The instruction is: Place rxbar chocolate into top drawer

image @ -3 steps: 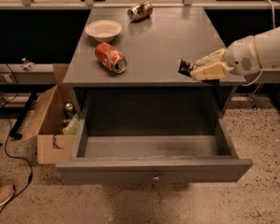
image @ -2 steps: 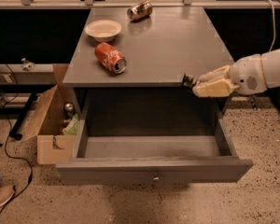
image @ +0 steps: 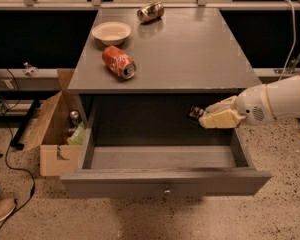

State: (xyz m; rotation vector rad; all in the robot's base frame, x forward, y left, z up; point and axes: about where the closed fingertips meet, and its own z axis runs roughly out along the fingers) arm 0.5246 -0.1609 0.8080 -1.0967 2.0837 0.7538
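Note:
The top drawer (image: pixel 165 181) of the grey cabinet stands pulled out, with a small round knob (image: pixel 166 190) on its front. Its inside looks bare. My gripper (image: pixel 210 117) comes in from the right, above the drawer's right side and below the cabinet top's front edge. Its pale fingers (image: pixel 221 119) are shut on the rxbar chocolate (image: pixel 195 114), a small black bar whose end sticks out to the left of the fingers. The bar hangs in the air over the drawer's back right part.
On the cabinet top (image: pixel 190 54) lie a red soda can (image: pixel 119 62) on its side, a white bowl (image: pixel 111 32) and a brown can (image: pixel 150 11) at the back. An open cardboard box (image: pixel 52 134) with items stands on the floor at the left.
My gripper with the bar has moved from the cabinet top's right edge down and leftwards, off the top, to a spot over the open drawer.

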